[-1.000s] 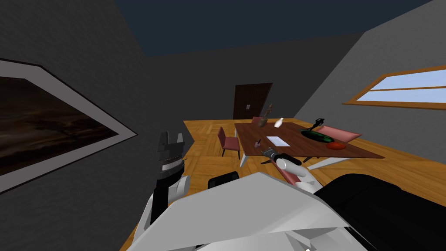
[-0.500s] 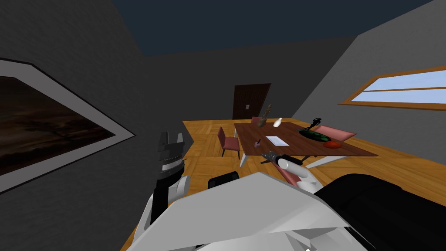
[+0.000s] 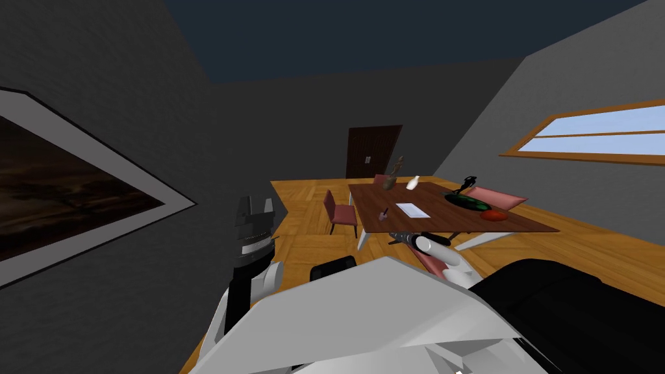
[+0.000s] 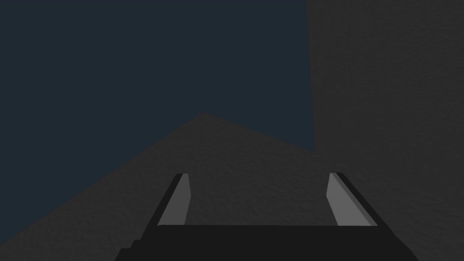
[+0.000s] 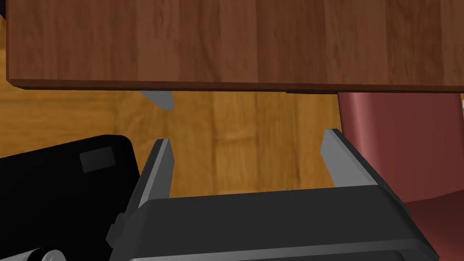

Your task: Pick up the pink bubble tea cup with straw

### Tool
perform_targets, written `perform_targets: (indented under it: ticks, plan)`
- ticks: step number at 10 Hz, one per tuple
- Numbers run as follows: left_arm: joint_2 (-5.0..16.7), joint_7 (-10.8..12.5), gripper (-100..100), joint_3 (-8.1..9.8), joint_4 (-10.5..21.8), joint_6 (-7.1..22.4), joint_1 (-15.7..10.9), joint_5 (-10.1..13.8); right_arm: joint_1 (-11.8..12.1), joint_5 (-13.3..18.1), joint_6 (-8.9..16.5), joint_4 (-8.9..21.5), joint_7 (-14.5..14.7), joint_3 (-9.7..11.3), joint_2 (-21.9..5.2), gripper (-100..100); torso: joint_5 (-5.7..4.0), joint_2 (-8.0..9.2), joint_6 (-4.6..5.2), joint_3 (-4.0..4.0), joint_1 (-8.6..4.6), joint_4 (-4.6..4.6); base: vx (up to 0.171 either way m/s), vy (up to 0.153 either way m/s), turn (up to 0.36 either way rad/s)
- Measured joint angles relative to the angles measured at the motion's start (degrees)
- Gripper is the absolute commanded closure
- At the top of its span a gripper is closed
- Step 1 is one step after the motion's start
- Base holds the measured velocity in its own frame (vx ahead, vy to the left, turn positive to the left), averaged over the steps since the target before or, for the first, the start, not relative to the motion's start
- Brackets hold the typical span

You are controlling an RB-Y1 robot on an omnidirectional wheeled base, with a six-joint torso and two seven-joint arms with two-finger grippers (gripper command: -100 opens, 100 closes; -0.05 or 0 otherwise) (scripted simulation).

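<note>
The small pink cup with a straw (image 3: 384,215) stands upright on the brown wooden surface (image 3: 441,219), near its front edge. The right end effector (image 3: 395,236) hangs just short of that edge, over the orange wooden floor (image 5: 253,122). The cup is beyond it and slightly to its left, not touching. Its two grey blades stand wide apart and hold nothing. A dark red chair (image 5: 398,131) is just beside it. The left end effector (image 3: 254,209) is raised near the grey wall, likewise spread and empty.

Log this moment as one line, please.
right gripper: fingers open, near table edge | left gripper: fingers open, raised | pink cup: on table, untouched
</note>
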Motion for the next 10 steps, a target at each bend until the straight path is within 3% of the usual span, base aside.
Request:
perform_targets:
  ticks: [4,8,9,10]
  plan:
    - [0.0,0.0,0,0.0,0.0,0.0,0.0,0.0,-2.1,-2.8,5.2,3.7,-5.7,-1.1,-1.3,-100,-0.03,-0.25,-0.02,-0.14,-0.15,-0.05,0.105,-0.052,0.01]
    - [0.0,0.0,0,0.01,0.0,0.0,0.0,0.0,-5.0,-4.6,7.9,4.5,-9.5,-2.3,-3.0,-100,-0.08,-0.81,-0.05,-0.47,-0.36,-0.17,0.2,-0.095,0.061]
    - [0.0,0.0,0,0.0,0.0,0.0,0.0,0.0,-5.1,-4.5,7.9,4.5,-9.7,-2.3,-3.1,0,-0.05,-0.41,-0.01,-0.26,-0.14,-0.12,0.021,-0.01,0.002]
    - [0.0,0.0,0,0.0,0.0,0.0,0.0,0.0,-5.1,-4.5,7.9,4.5,-9.7,-2.3,-3.1,-100,-0.01,-0.06,0.0,-0.05,0.02,-0.03,0.051,0.008,-0.118]
